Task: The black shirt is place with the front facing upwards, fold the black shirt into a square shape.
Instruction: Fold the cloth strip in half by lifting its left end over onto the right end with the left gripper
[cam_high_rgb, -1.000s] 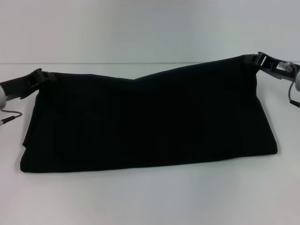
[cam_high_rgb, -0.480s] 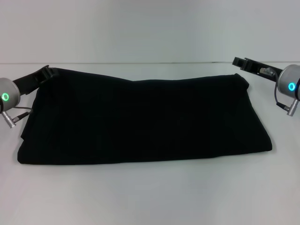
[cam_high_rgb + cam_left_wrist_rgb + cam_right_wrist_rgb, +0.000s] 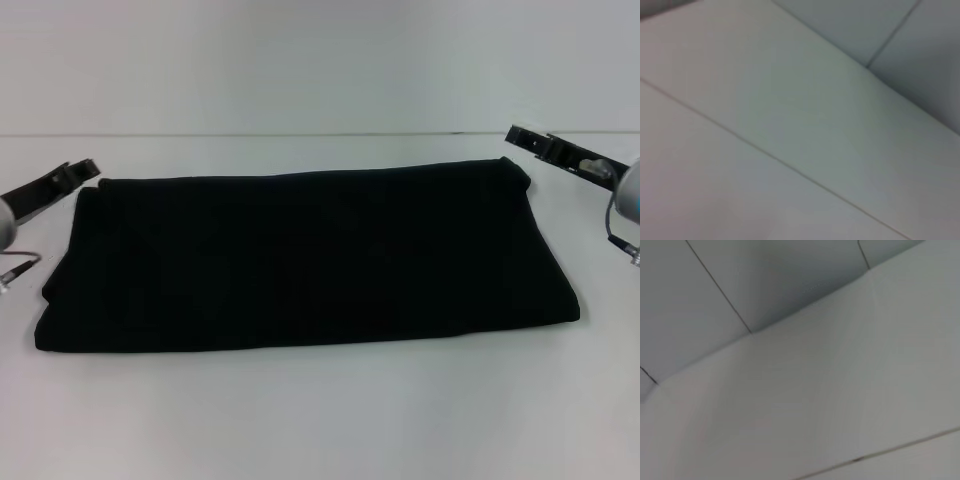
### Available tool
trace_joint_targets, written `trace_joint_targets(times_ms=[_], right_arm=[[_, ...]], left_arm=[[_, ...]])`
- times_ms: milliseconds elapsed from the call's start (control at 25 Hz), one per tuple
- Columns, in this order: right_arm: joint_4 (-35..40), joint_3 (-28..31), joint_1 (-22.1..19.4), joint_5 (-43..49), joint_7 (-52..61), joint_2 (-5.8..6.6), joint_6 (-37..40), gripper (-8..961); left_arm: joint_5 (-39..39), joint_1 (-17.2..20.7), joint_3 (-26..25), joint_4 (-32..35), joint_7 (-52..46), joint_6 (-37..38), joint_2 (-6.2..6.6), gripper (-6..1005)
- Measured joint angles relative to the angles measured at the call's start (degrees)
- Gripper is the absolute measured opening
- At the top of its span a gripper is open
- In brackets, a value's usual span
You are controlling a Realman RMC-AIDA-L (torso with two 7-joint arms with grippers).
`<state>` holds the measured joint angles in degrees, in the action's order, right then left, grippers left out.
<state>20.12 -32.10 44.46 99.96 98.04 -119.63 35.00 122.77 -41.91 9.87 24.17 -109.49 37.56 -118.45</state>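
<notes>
White table (image 3: 320,420) — folded black shirt (image 3: 310,260), seemingly.

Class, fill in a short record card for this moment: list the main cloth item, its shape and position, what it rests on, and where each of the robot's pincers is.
item: black shirt
shape: folded into a long flat band, wider than it is deep, not yet square
print: none showing, only plain black cloth
support: white table
left pincer: just off the shirt's far left corner, not holding it
right pincer: just off the shirt's far right corner, raised a little, not holding it
wrist views: show only pale flat surfaces with seams, no shirt
</notes>
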Motion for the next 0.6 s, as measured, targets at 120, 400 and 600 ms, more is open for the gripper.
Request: trace_joint_targets(times_ms=[120, 400, 600], right_arm=[[0.5, 0.31, -2.43, -3.92, -3.7, 0.43, 5.74, 738], [0.55, -1.49, -7.52, -6.87, -22.09, 1.43, 24.76, 736], [0.61, -4.37, -10.43, -2.06, -38.38, 1.42, 39.2, 739]], left_arm=[[-0.08, 1.42, -0.13, -0.57, -0.28, -0.17, 1.68, 532], [-4.67, 7.45, -0.38, -0.6, -2.91, 16.44, 5.62, 733], [-1.37, 12.62, 3.77, -0.25, -15.04, 37.21, 11.17, 808]])
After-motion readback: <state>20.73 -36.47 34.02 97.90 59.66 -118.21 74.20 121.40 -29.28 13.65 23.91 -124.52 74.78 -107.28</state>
